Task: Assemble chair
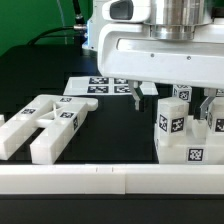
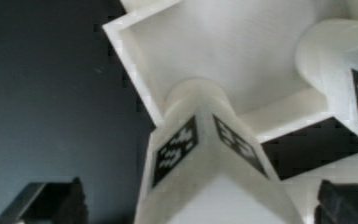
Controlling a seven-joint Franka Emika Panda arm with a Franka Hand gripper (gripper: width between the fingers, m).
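Currently gripper is wide open, empty, over the upright chair pieces, exterior view's right of the slotted panel. Risk: any sideways move could clip them and knock the probably loose stack apart.

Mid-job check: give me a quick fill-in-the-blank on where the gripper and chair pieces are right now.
1. The gripper hangs over the table with its jaws ___.
2. The slotted chair piece lies flat on the exterior view's ___ side.
3. The upright chair blocks stand on the exterior view's ___ side.
4. The marker board carries black-and-white ___.
Missing words: open; left; right; tags.
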